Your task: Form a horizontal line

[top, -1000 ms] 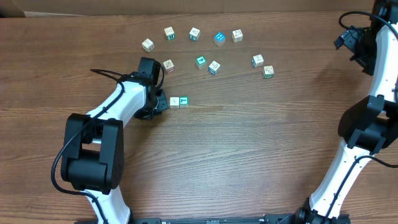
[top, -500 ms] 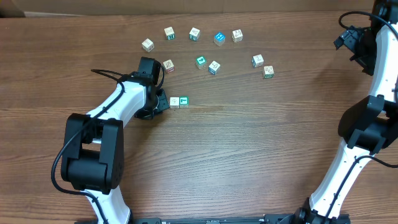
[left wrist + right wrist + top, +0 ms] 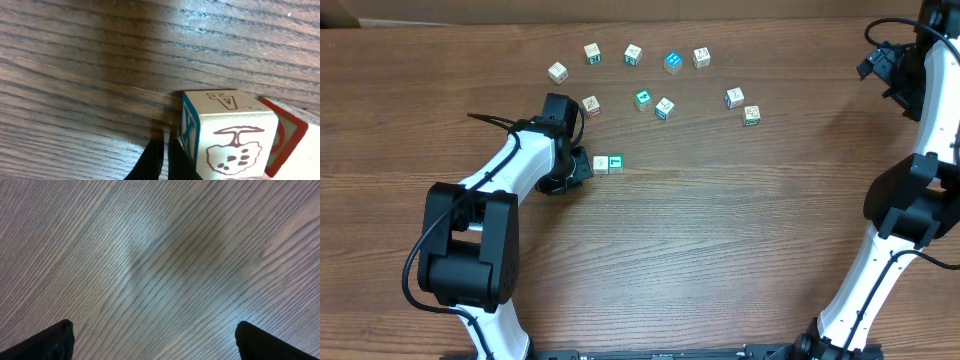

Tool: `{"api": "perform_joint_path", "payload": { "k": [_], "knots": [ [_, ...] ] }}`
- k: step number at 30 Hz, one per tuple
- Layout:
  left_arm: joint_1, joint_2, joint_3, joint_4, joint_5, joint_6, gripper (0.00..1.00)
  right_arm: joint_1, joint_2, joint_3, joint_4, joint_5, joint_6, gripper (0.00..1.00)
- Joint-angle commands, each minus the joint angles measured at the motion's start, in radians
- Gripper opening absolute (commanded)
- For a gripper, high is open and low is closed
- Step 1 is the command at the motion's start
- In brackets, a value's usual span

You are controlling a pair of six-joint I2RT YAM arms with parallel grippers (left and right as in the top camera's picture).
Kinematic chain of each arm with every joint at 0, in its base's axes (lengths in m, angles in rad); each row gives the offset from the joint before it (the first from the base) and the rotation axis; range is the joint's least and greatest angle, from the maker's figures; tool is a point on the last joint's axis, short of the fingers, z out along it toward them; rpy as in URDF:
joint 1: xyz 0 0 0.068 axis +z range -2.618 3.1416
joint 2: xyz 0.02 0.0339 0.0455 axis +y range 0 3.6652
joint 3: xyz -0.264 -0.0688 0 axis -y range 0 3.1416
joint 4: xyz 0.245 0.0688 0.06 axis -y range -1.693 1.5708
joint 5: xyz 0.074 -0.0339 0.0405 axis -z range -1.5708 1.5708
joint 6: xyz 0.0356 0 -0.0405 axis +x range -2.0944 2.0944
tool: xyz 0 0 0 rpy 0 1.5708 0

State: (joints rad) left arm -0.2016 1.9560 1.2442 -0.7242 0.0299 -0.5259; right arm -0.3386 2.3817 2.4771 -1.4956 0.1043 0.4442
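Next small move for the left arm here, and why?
Probably back the left gripper off the horizontal line and open it toward the nearest loose cube. Its fingers look shut beside the row's end, only two cubes show in the row, and the others lie scattered above.

Left wrist view: the pale wooden cube near my left jaws has a brown letter A, upside down, on top and a blue K on its left side. The red-edged cube beside it shows a partial, unreadable letter. Overhead, the scattered cubes are too small to read.
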Motion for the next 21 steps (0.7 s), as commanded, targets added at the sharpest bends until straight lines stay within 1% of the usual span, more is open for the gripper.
{"api": "perform_joint_path", "payload": {
  "k": [1,9,17,21],
  "knots": [
    [-0.01,0.002,-0.014,-0.001,0.023,-0.021,0.04,-0.004,-0.017,-0.003,0.002,0.002,-0.004,1.0],
    [-0.01,0.002,-0.014,0.003,0.011,-0.021,0.04,-0.004,-0.017,-0.003,0.002,0.002,-0.004,1.0],
    [-0.008,0.002,-0.014,0.016,-0.082,-0.021,0.06,-0.004,-0.017,-0.003,0.002,0.002,-0.004,1.0],
    [-0.008,0.002,-0.014,0.039,-0.089,-0.021,0.06,-0.004,-0.017,-0.003,0.002,0.002,-0.004,1.0]
  ]
}}
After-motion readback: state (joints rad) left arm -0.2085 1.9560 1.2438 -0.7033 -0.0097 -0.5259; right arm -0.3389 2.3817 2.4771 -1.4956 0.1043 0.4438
